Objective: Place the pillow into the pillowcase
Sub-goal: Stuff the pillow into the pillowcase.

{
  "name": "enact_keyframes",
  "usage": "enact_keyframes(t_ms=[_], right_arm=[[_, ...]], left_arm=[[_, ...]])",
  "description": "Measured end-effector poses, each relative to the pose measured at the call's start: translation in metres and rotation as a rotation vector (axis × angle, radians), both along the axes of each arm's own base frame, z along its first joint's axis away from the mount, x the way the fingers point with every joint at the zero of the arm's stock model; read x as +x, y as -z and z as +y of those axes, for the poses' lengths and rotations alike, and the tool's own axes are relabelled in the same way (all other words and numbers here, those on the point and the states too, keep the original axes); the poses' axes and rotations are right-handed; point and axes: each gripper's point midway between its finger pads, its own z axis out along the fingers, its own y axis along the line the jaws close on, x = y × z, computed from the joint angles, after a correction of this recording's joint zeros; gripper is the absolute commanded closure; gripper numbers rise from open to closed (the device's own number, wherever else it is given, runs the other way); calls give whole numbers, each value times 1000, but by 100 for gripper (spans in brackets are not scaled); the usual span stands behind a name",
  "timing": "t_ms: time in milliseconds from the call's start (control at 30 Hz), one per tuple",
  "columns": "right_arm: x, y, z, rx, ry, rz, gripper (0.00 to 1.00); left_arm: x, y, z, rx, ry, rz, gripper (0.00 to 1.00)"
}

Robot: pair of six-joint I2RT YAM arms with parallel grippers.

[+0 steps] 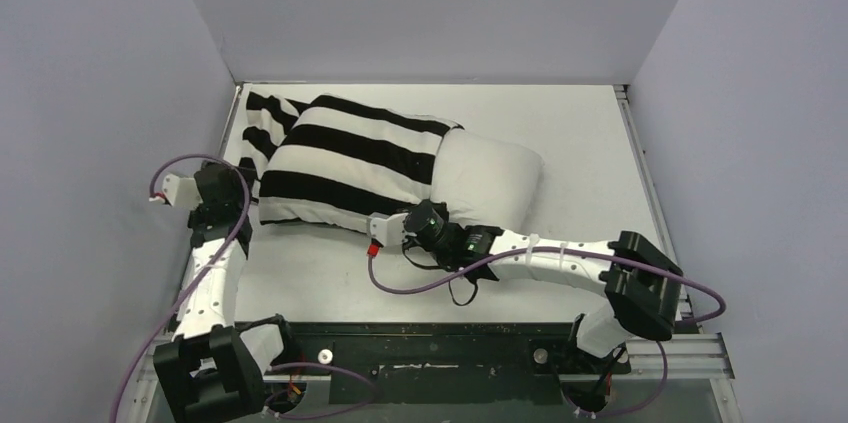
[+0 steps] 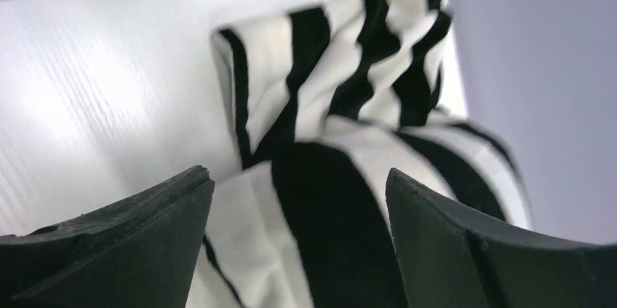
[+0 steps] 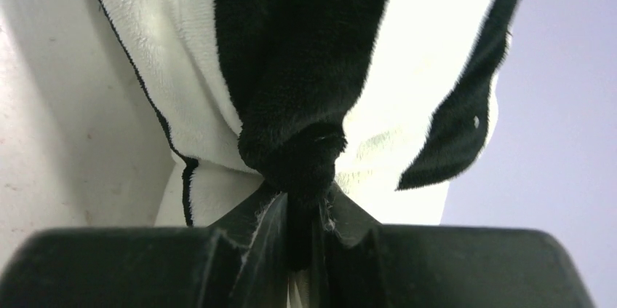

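Only the right wrist view shows the right gripper [image 3: 302, 202] pinching a black fold of the pillowcase [image 3: 291, 68]. The left gripper [image 2: 298, 177] stands spread before striped cloth. Overhead, the pillow [image 1: 490, 178] lies on the table [image 1: 590, 153], its right end sticking out bare.

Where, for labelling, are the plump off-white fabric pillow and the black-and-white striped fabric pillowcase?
plump off-white fabric pillow [image 1: 495, 178]: top view, its uncovered right end.
black-and-white striped fabric pillowcase [image 1: 350, 155]: top view, a middle stripe.
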Motion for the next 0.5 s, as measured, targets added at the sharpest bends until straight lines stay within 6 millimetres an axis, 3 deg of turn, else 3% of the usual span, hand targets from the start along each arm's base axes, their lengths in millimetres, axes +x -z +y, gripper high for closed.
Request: enact_keyframes(t_ms=[67, 133, 267, 400, 500], right_arm=[[1, -9, -8, 48, 11, 8, 100], [1, -18, -18, 89, 23, 13, 100], [-4, -25, -34, 115, 46, 34, 100], [-12, -26, -48, 126, 75, 69, 100], [-20, -30, -62, 147, 92, 76, 100]], left_arm=[[2, -24, 18, 22, -53, -48, 14], [1, -29, 34, 22, -96, -60, 16], [3, 4, 43, -34, -99, 0, 17], [9, 45, 27, -121, -23, 57, 18], [15, 58, 16, -173, 19, 71, 17]])
